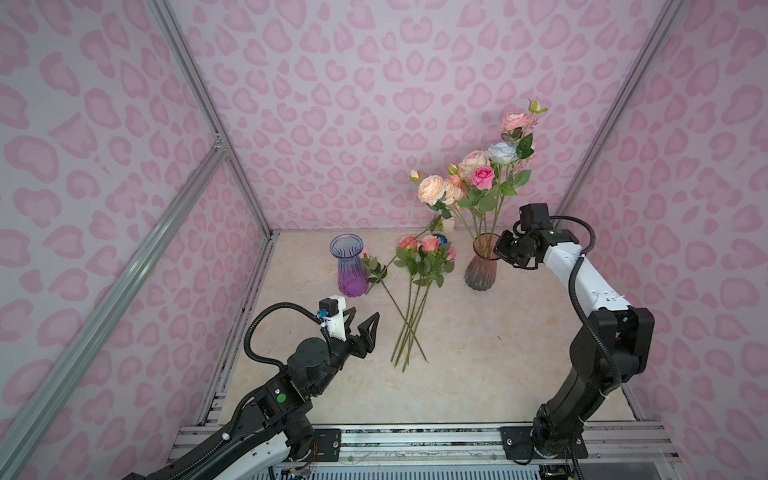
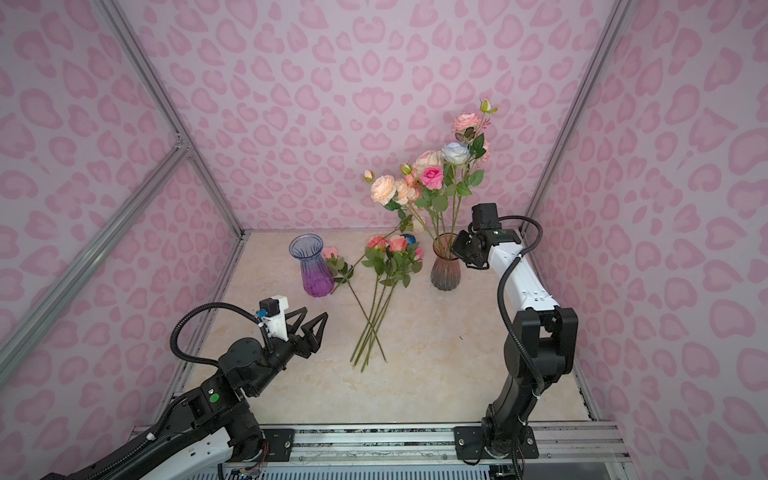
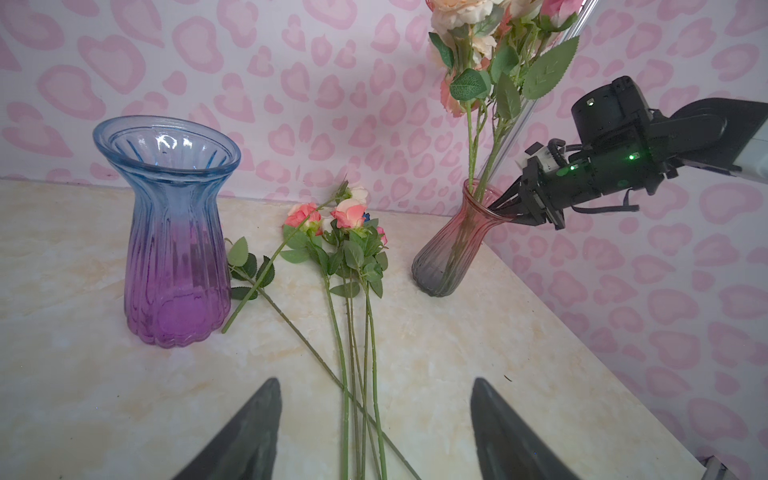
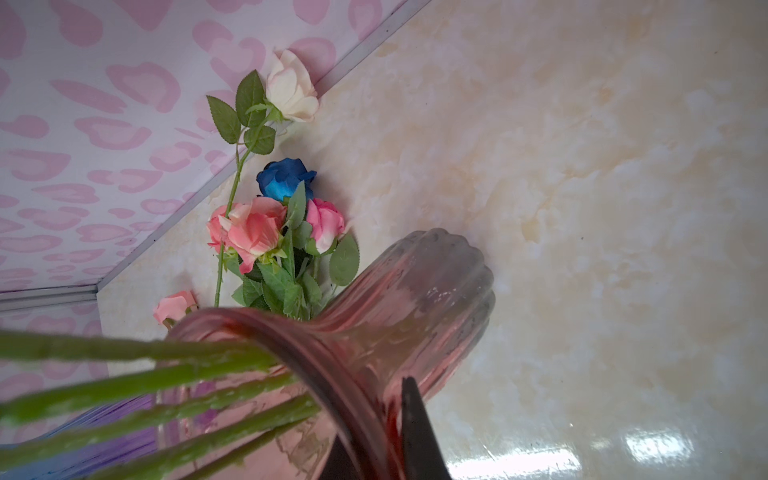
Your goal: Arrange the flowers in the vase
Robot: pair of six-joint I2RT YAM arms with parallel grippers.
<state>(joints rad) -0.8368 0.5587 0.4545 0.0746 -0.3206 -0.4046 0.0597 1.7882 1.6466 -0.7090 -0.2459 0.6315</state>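
Your right claw (image 1: 501, 249), right of centre in both top views, is closed on the rim of the pink vase (image 1: 481, 272). In the left wrist view its fingers (image 3: 505, 203) pinch the glass lip. That vase stands upright on the counter (image 1: 519, 365) near the back wall. It holds a bunch of flowers (image 1: 482, 178): peach, cream, bright pink and pale blue roses rising on long green stems.

The loose flowers (image 1: 419, 266) lie flat on the counter in the middle of the frame. Their heads point toward the back wall and their stems cross toward the lower edge. Most are pink, with one dark blue and one white among them.

A blue and purple vase (image 1: 351, 270) stands upright to their left, and one pink rose lies just beside it.

Your left claw (image 1: 365, 313), at lower left, is open and holds nothing. It hovers near the stem ends.
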